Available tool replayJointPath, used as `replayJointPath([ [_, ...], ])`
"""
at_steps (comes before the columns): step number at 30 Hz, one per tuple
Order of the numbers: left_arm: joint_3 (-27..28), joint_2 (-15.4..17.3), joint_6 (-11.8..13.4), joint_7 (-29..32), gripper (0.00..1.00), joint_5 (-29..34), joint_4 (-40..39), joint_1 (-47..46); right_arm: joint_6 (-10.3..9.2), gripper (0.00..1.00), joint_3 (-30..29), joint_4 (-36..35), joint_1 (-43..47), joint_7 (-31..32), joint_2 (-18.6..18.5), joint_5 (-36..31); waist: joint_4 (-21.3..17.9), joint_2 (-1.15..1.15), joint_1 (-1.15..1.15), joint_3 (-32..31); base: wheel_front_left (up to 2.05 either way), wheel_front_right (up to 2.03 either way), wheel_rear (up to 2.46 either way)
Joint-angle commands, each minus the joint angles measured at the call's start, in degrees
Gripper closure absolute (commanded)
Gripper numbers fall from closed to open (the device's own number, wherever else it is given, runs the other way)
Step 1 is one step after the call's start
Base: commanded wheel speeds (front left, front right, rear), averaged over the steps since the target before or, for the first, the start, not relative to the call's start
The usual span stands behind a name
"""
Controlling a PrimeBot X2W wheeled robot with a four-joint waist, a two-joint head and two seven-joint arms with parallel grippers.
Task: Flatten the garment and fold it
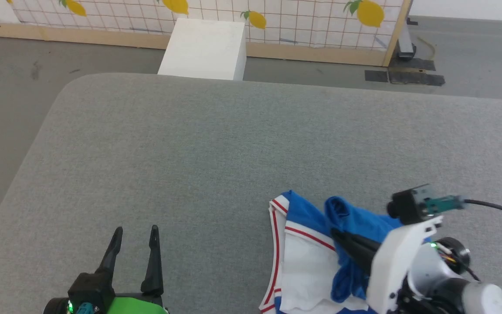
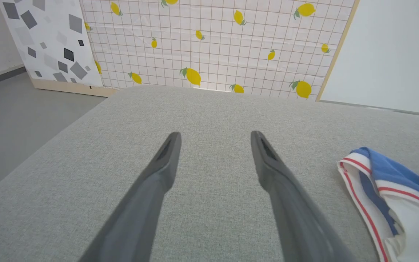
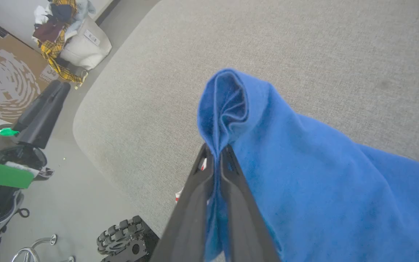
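**Garment Bunched; One Gripper Engaged**

The garment lies crumpled at the near right of the bench; a white sleeve with red-striped trim rests flat on the surface, with blue cloth heaped over it; no part is spread out. The right gripper is clamped on a fold of the blue jersey, its fingers pressed together with cloth pinched between them and a loop of fabric rising above the tips. In the right wrist view the cloth drapes away from the pinch; this suggests the fold is raised off the surface, probably to draw the body free of the heap. The left gripper has its fingers spread wide and holds nothing; it sits over bare bench, well apart from the garment, and is judged to be placed ready to take a second edge. Flattening is not yet achieved; folding is not begun.
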Motion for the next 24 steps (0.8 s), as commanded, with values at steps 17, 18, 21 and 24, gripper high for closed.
replayJointPath([
  [17, -2.3, -3.2, -2.3, -0.5, 0.00, -0.2, 3.9, -4.8, -0.08, 0.75, 3.8, 26.3, -10.2, -2.9, 0.8, -8.3, 6.3, 0.00, 0.00, 1.2, 0.00, 0.00, 0.00],
  [18, -2.4, -3.3, -2.3, -0.5, 0.00, -0.1, 4.0, -4.9, -0.08, 0.48, 3.9, 27.4, -10.5, -3.3, 0.8, -8.6, 6.4, 0.00, 0.00, 1.2, 0.00, 0.00, 0.00],
  [21, -2.4, -3.4, -2.4, -0.5, 0.00, -0.1, 4.3, -4.9, -0.08, 0.00, 4.2, 30.7, -11.7, -5.0, 0.8, -8.2, 6.3, 0.00, 0.00, 1.1, 0.00, 0.00, 0.00],
  [24, -2.3, -3.4, -2.5, -0.5, 0.00, -0.1, 4.4, -4.9, -0.08, 0.00, 5.1, 31.3, -12.9, -6.0, 0.8, -5.9, 5.6, 0.00, 0.00, 1.1, 0.00, 0.00, 0.00],
])
